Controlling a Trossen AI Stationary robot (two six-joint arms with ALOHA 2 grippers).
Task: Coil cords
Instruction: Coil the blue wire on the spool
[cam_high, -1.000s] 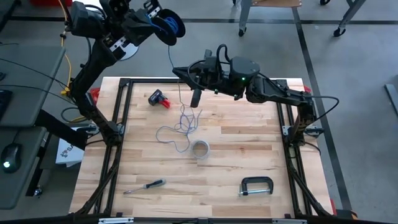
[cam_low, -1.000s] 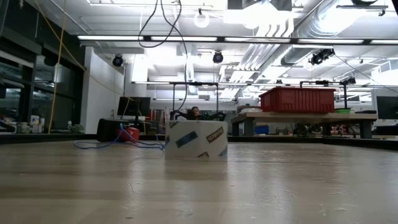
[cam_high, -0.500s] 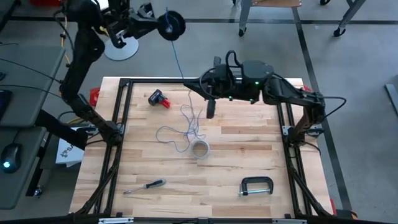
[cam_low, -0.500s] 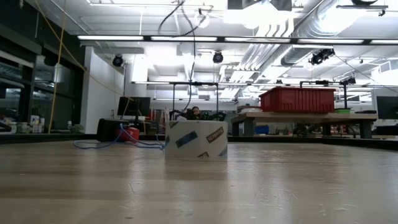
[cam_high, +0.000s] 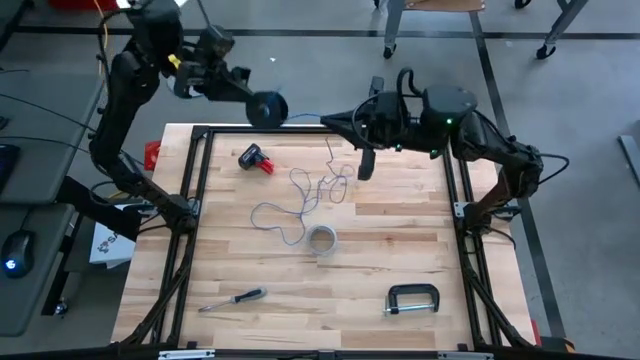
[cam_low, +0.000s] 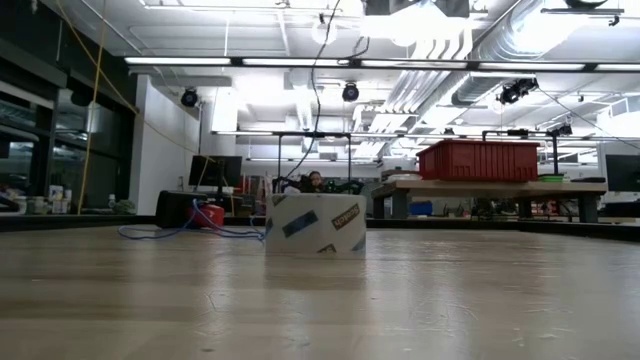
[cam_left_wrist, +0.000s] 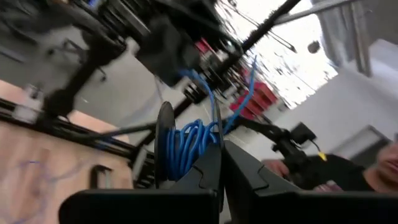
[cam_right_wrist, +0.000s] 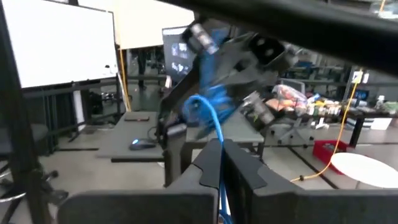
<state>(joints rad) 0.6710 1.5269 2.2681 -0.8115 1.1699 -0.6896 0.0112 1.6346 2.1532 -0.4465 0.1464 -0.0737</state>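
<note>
While both clamp the blue cord (cam_high: 300, 119): left pincer (cam_high: 262, 106), right pincer (cam_high: 330, 120), slack between.

Right gripper (cam_right_wrist: 219, 163) — its two dark fingers pressed together on the blue cord (cam_right_wrist: 214, 134), which rose to a blurred blue coil on the left gripper (cam_right_wrist: 214, 74). Behind stood a whiteboard (cam_right_wrist: 59, 40) and a yellow cable (cam_right_wrist: 345, 134).

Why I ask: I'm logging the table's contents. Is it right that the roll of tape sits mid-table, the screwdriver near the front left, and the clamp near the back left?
One detail is wrong. In the high view the clamp lies near the front right, not the back left. The roll of tape sits mid-table and the screwdriver near the front left, as you said.
</note>
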